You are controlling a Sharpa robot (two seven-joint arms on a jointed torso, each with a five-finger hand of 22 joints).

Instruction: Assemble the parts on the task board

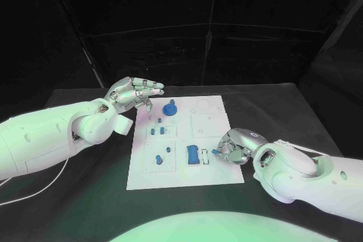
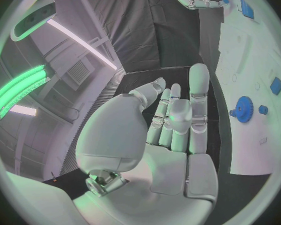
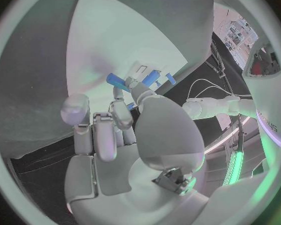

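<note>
The white task board (image 1: 215, 176) lies mid-table. A blue gear (image 1: 170, 109) stands near its far end, also in the left wrist view (image 2: 242, 106). Small blue parts (image 1: 157, 130) (image 1: 158, 159) sit in the left column, and a blue block (image 1: 193, 155) lies nearer the right. My left hand (image 1: 136, 92) hovers off the board's far left corner, its fingers (image 2: 199, 92) spread and holding nothing. My right hand (image 1: 234, 146) is curled at the board's right edge. Its fingertips pinch a small blue part (image 1: 214, 153), a bit of which shows by the thumb (image 3: 129, 106).
The black table (image 1: 91, 200) runs bare around the board. A white cable (image 1: 30, 192) trails along the near left. Dark curtains close off the far side behind the table.
</note>
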